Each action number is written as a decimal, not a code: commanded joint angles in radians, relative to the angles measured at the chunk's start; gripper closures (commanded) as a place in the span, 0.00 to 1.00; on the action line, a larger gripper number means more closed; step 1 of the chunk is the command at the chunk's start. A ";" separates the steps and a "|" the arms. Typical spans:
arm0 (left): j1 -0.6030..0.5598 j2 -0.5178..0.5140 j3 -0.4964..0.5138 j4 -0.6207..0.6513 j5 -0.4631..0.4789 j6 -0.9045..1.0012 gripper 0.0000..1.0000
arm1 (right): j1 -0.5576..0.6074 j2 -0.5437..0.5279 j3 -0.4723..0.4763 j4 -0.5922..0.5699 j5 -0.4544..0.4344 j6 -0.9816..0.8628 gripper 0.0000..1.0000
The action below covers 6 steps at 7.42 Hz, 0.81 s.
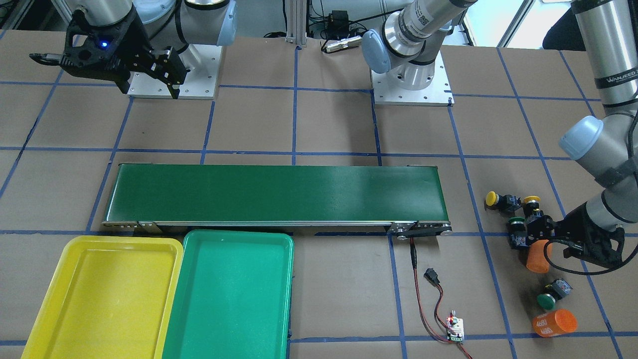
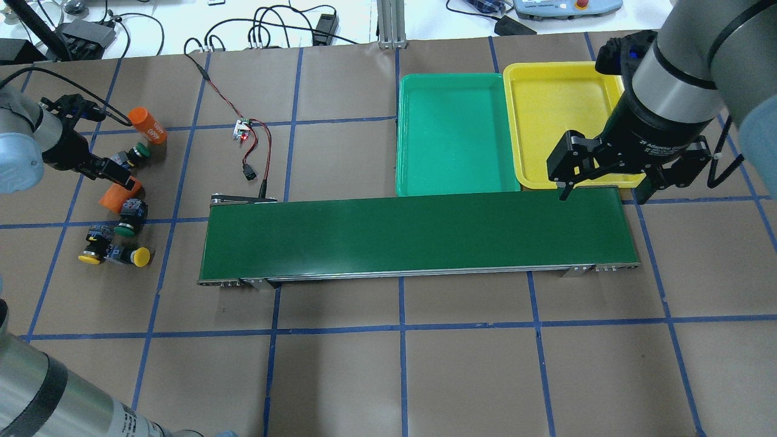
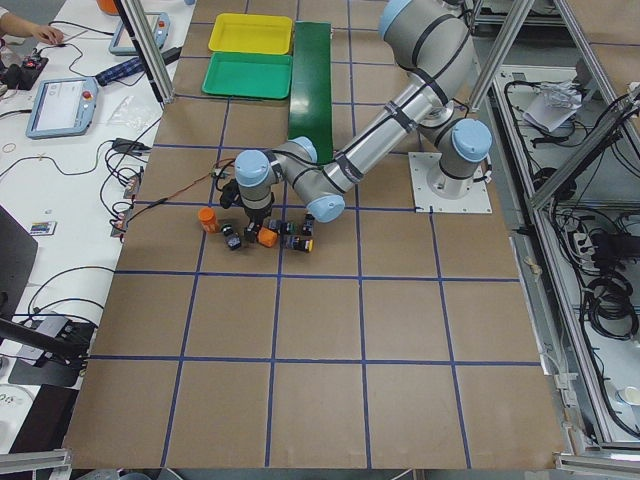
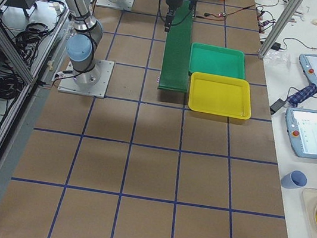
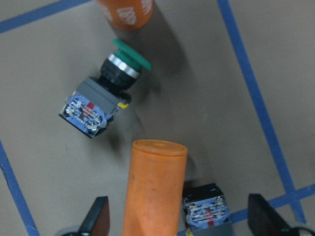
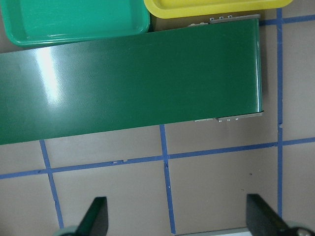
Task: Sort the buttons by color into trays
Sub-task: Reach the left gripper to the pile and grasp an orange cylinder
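Well, nothing is sorted yet — all four buttons lie on the brown paper-covered bench [image 1: 344, 289] at the left arm's end, well apart from the trays. A yellow-capped push-button [image 1: 492, 198] and a second yellow-capped button [image 1: 532, 200] lie near each other, with a green-capped push-button [image 1: 517, 220] just beside them. A lone green-capped button [image 1: 547, 300] rests between two orange plastic cylinders, the nearer orange cylinder [image 1: 538, 257] and the outer orange cylinder [image 1: 554, 323].

The left gripper [image 5: 179, 222] hangs low over this cluster, its jaws spread wide and holding nothing. Seen from its wrist, the nearer cylinder and a black-and-blue switch body both lie in the gap, so I judge it is lining up a pick with a decoy in the way.

The long dark-green conveyor belt [image 1: 274, 194] runs between the two ends, seemingly to carry buttons across. The right gripper [image 2: 600, 194] hovers above the belt's far end, jaws wide open and empty, right by the trays — a sensible spot to receive.

The shallow yellow plastic tray [image 1: 104, 299] and the shallow green plastic tray [image 1: 234, 299] sit side by side, edge against edge, along the belt's operator side. Both hold nothing.
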<state>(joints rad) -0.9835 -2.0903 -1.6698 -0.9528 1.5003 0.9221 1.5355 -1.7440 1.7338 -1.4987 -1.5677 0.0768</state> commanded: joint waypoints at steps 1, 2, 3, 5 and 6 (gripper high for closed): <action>0.006 -0.042 0.001 0.017 -0.002 0.011 0.01 | 0.000 -0.011 0.023 0.002 0.001 0.008 0.00; 0.006 -0.048 0.002 0.019 -0.002 0.011 0.34 | 0.000 -0.017 0.024 -0.001 0.001 0.004 0.00; 0.006 -0.051 0.004 0.020 -0.003 0.011 0.67 | 0.000 -0.015 0.027 0.000 0.001 0.001 0.00; 0.002 -0.027 0.005 0.019 -0.005 0.009 1.00 | 0.000 -0.023 0.027 -0.002 0.000 0.000 0.00; -0.009 -0.011 0.005 0.017 -0.005 0.008 1.00 | 0.000 -0.028 0.027 -0.003 0.001 0.000 0.00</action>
<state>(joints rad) -0.9830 -2.1191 -1.6648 -0.9345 1.4959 0.9309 1.5355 -1.7663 1.7607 -1.5004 -1.5668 0.0767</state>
